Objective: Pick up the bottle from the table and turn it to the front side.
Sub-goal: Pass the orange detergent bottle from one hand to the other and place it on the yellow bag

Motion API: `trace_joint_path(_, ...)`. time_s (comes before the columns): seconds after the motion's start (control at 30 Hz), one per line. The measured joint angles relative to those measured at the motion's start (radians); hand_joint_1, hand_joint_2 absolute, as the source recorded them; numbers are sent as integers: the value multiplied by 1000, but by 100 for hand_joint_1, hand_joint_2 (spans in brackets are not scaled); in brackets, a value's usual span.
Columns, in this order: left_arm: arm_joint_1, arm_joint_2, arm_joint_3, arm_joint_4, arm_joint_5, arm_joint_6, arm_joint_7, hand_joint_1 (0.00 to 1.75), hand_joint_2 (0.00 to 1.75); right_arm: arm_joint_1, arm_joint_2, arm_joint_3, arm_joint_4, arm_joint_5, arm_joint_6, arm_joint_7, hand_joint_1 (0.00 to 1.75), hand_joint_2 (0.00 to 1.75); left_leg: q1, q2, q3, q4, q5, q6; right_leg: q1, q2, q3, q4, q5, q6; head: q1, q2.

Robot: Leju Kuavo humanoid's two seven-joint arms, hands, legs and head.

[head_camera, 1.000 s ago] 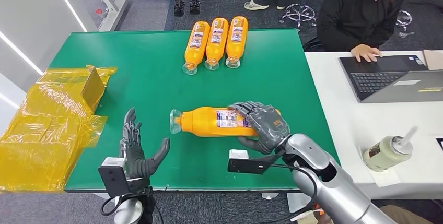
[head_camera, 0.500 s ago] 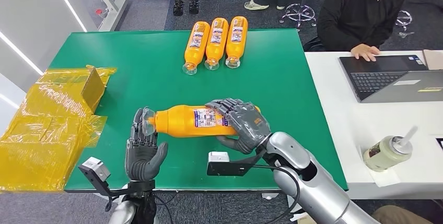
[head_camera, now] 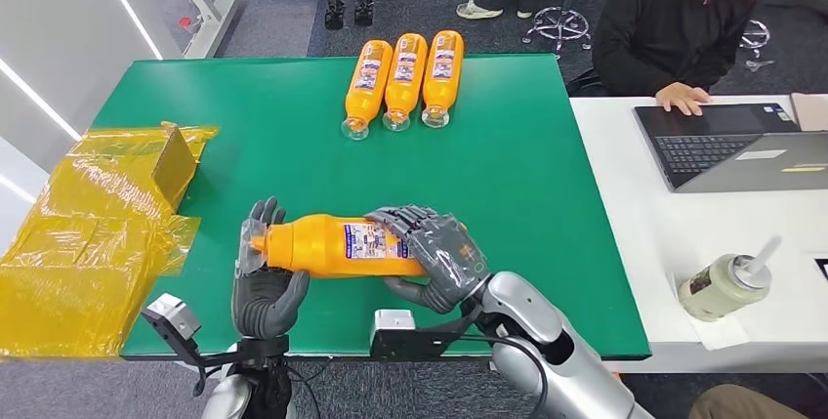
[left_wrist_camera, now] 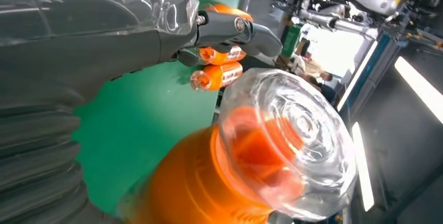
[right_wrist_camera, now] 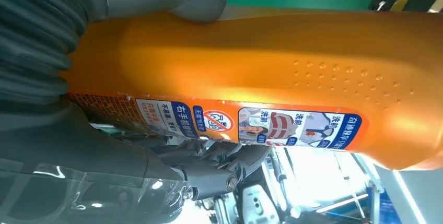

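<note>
Holding orange bottle (head_camera: 337, 246) in right hand (head_camera: 436, 256); left hand (head_camera: 264, 287) at nine o'clock, fingers spread, apparently cradling clear cap (left_wrist_camera: 287, 143). Advised: rotate slowly.

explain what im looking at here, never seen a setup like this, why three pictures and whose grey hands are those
These are three camera views of one moment from a humanoid robot with two silver arms, each ending in a many-fingered hand.

The wide picture is the robot's own head view, looking down at a green table. The other two come from cameras at its wrists, so they look very close and turned on their side.

The right hand grips an orange bottle around its body, holding it sideways. The bottle's clear cap end points at the left hand, which is raised at that end with its fingers up; whether it touches the cap is hard to tell.

Three more orange bottles lie side by side at the table's far edge. Yellow plastic wrapping lies at the left. A person sits at a laptop on the white desk beside it.
</note>
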Motion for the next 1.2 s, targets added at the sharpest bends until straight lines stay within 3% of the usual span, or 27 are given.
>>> trace_joint_path(0.43, -25, -5, -4, -24, -3, -29, 12, 0, 175, 140, 73, 0, -15, -119, 32, 6, 175, 175, 0, 0, 0, 0, 0, 0, 0, 1, -1, 0, 0, 0, 0, 0)
trace_joint_path(0.73, -51, -5, -30, -31, 35, -75, 35, 0, 175, 209, 131, -19, -42, -125, 37, 29, 175, 175, 0, 1, 0, 0, 0, 0, 0, 1, -1, 0, 0, 0, 0, 0)
trace_joint_path(0.77, -56, -5, -34, -31, 38, -78, 36, 24, 175, 216, 136, -22, -49, -125, 37, 31, 175, 175, 0, 1, 0, 0, 0, 0, 0, 1, -1, 0, 0, 0, 0, 0)
trace_joint_path(0.87, -72, -5, -46, -30, 44, -84, 37, 155, 175, 238, 150, -35, -72, -122, 37, 36, 175, 175, 0, 1, 0, 0, 0, 0, 0, 1, -1, 0, 0, 0, 0, 0)
trace_joint_path(0.9, -78, -5, -50, -30, 46, -86, 37, 175, 175, 244, 153, -39, -80, -119, 37, 38, 175, 175, 0, 1, 0, 0, 0, 0, 0, 1, -1, 0, 0, 0, 0, 0)
trace_joint_path(1.2, -108, -6, -86, -21, 68, -94, 26, 175, 175, 280, 177, -74, -132, -78, 37, 38, 175, 175, 0, 1, 0, 0, 0, 0, 0, 1, -1, 0, 0, 0, 0, 0)
